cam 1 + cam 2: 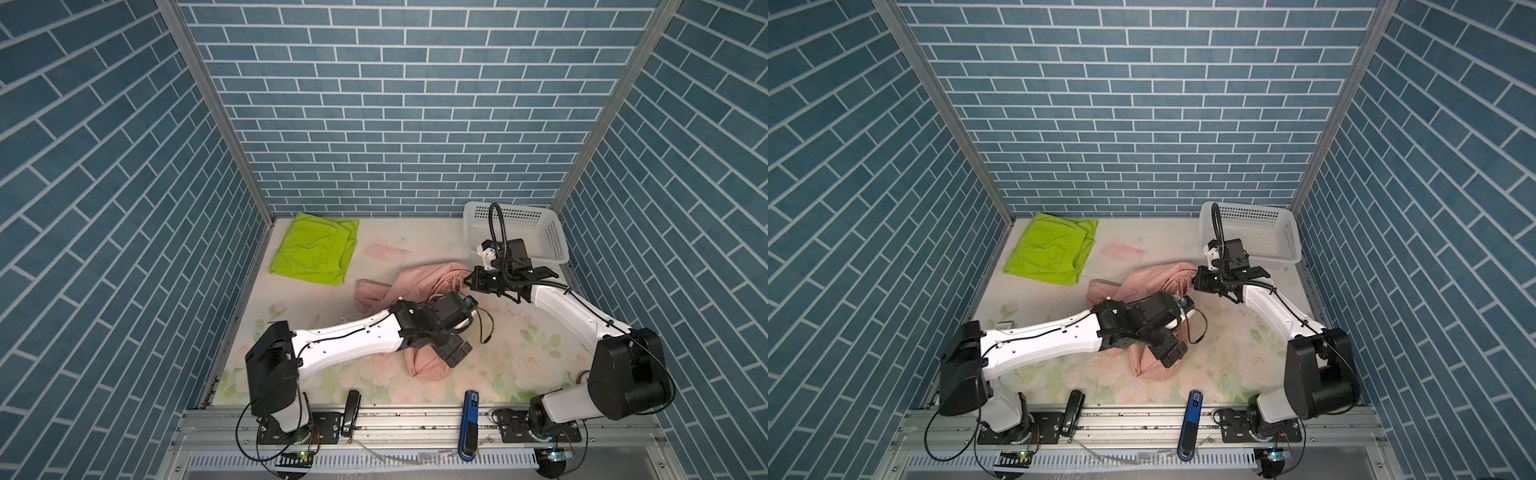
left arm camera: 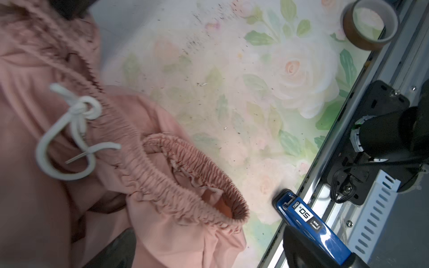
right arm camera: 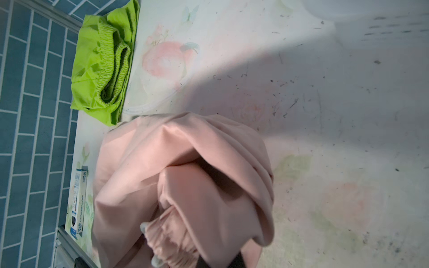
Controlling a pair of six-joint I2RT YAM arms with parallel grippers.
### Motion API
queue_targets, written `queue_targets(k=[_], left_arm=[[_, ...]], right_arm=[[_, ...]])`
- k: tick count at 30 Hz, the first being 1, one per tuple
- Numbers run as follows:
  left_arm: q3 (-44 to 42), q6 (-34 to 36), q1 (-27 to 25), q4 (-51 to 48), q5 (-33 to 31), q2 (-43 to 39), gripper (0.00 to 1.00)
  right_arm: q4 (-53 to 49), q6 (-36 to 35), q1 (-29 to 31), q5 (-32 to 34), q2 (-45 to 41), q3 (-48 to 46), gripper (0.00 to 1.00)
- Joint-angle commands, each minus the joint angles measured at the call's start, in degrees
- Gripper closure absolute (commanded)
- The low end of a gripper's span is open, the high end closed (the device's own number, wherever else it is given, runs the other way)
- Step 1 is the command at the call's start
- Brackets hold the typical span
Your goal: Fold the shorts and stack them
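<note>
Two staplers are lying across the front rail, a blue stapler [image 1: 469, 415] and a black stapler [image 1: 351, 411]. Just beyond, the left gripper [image 1: 455, 353] is hanging with its jaws spread wide over the near end of the pink shorts [image 1: 419, 282], which are sprawling crumpled mid-table. Farther back, the right gripper [image 1: 472, 280] is pinching their raised far edge. Farthest, the green shorts [image 1: 313, 249] are lying folded back left, and the white basket [image 1: 540, 232] is sitting back right.

The left arm [image 1: 353, 336] hides the pink shorts' [image 1: 419, 278] middle; the right gripper's [image 1: 471, 281] tips are buried in their fabric.
</note>
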Motion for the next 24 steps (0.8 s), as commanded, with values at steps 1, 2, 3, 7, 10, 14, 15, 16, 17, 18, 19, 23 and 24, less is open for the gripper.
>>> queue_targets(k=[1, 2, 3, 7, 10, 14, 15, 16, 17, 18, 19, 23, 24], left_arm=[[1.2, -0.3, -2.9, -4.4, -3.9, 3.2, 0.0], [1.0, -0.9, -3.2, -4.5, -4.2, 3.9, 0.0], [1.1, -1.5, -3.5, -4.7, -4.9, 4.4, 0.0], [2.5, -3.1, -4.7, -7.2, -8.2, 6.9, 0.0], [3.3, -3.6, -6.2, -7.1, -9.9, 9.2, 0.0], [4.7, -3.8, -7.8, -6.2, -11.5, 13.0, 0.03], [4.9, -4.3, -7.8, -6.2, -12.4, 13.9, 0.07], [5.2, -4.7, -7.7, -6.4, -12.6, 14.6, 0.13], [5.4, -4.5, -7.7, -6.5, -12.7, 15.2, 0.21], [5.6, -4.6, -7.7, -7.1, -13.3, 15.6, 0.32], [5.6, -5.0, -7.8, -7.5, -13.9, 15.9, 0.41], [4.9, -5.6, -7.5, -7.8, -17.7, 15.7, 0.74], [5.2, -5.7, -7.3, -8.5, -18.7, 15.5, 0.82]], right_arm=[[4.6, 1.7, -2.1, -3.2, -1.7, -1.4, 1.0], [4.9, 1.8, -2.5, -3.8, -1.6, -1.7, 1.0], [5.3, 1.8, -2.8, -4.2, -1.6, -2.0, 1.0], [6.1, 1.9, -3.4, -5.1, -2.0, -2.4, 1.0], [7.4, 2.4, -3.6, -5.6, -2.6, -2.8, 1.0], [7.7, 2.6, -3.6, -6.1, -3.0, -2.9, 1.0], [7.6, 2.7, -3.6, -6.3, -3.1, -2.7, 1.0], [7.4, 2.7, -3.6, -6.5, -3.2, -2.8, 1.0], [7.3, 2.8, -3.7, -6.5, -3.4, -2.8, 1.0], [7.1, 2.8, -3.7, -6.4, -3.6, -2.8, 1.0], [6.8, 2.7, -3.7, -6.3, -3.8, -2.7, 1.0], [6.1, 2.4, -4.0, -5.8, -4.6, -2.6, 1.0], [5.6, 2.1, -4.0, -5.8, -4.7, -2.4, 1.0]])
